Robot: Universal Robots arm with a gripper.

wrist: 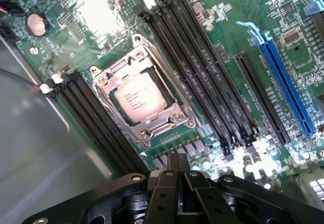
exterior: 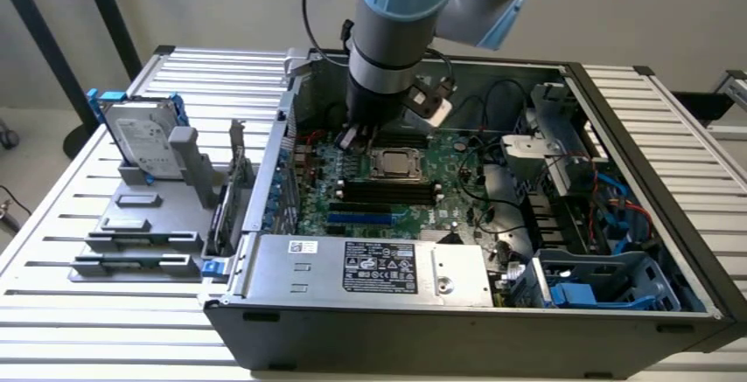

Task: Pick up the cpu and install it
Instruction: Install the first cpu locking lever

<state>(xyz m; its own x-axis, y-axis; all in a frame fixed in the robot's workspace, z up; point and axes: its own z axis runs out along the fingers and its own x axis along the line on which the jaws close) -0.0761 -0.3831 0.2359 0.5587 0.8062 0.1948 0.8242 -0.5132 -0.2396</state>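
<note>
The cpu (exterior: 401, 163) (wrist: 139, 100) is a small square chip with a silver-grey top. It lies flat in its metal-framed socket on the green motherboard (exterior: 456, 203), inside the open computer case. My gripper (exterior: 356, 135) (wrist: 177, 159) hangs just above the board, beside the socket toward the exterior view's left. Its fingers are pressed together and shut with nothing between them. They do not touch the cpu.
Black memory slots (wrist: 200, 67) flank the socket, and a blue expansion slot (wrist: 286, 90) lies further off. A power supply (exterior: 373, 268) fills the case's near side, with cables and drive bays (exterior: 583, 225) at the exterior view's right. A hard drive (exterior: 146, 142) stands on a grey fixture outside the case.
</note>
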